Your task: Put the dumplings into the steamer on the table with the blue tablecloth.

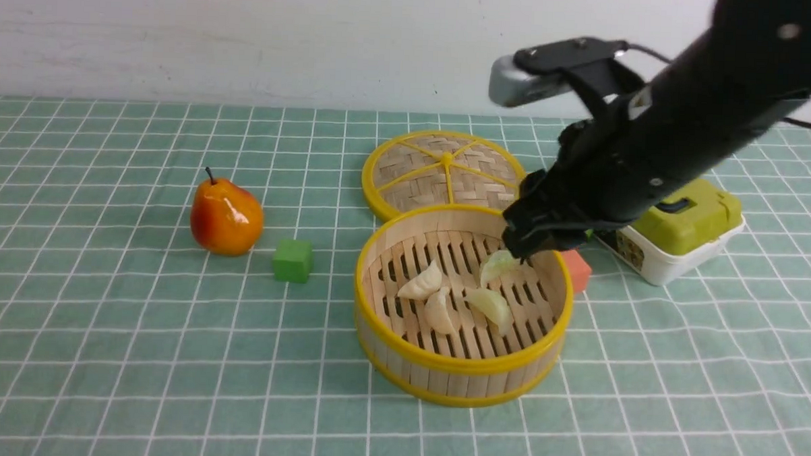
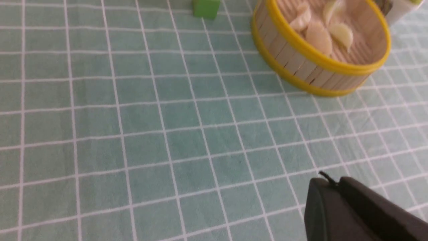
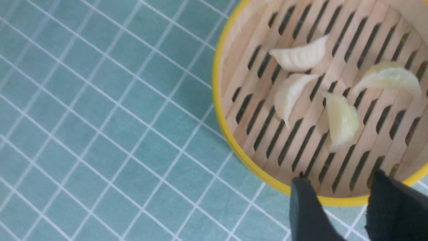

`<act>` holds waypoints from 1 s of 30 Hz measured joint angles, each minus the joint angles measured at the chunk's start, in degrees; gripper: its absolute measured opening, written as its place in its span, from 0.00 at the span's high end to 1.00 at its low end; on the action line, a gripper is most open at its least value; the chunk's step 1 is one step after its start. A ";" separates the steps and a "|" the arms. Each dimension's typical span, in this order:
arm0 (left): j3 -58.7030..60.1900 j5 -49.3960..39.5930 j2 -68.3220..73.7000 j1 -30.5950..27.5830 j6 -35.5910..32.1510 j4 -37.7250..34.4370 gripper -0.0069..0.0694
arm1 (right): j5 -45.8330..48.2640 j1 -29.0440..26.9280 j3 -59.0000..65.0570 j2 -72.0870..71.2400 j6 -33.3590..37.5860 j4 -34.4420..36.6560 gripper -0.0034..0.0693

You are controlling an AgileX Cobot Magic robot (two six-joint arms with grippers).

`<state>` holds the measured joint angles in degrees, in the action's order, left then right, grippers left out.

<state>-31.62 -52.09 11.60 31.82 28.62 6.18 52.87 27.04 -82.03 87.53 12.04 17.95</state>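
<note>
The steamer [image 1: 458,373] stands mid-table on the blue tablecloth [image 1: 105,325]. Several dumplings lie on its slatted floor: two cream ones [image 1: 422,282] [image 1: 438,311] and two pale green ones [image 1: 490,304] [image 1: 497,263]. My right gripper [image 1: 530,244] hangs open and empty over the steamer's far right rim, high above the dumplings. In the right wrist view the open gripper [image 3: 339,177] stands over the rim [image 3: 230,140], apart from the dumplings [image 3: 289,95]. My left gripper [image 2: 329,182] is shut and empty, high over bare cloth, well short of the steamer [image 2: 301,63].
The woven lid [image 1: 441,172] lies flat behind the steamer. A pear [image 1: 225,216] and a green cube [image 1: 292,260] sit to its left. A red-orange cube [image 1: 577,269] and a green-and-white box [image 1: 682,224] sit to its right, under my right arm.
</note>
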 joint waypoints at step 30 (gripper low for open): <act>3.25 5.79 -6.37 0.00 1.33 0.42 0.81 | -13.30 0.00 35.14 -45.78 10.40 8.90 0.96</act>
<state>-28.37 -46.30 5.23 31.82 29.94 6.60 39.58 27.04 -46.90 41.75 22.44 26.85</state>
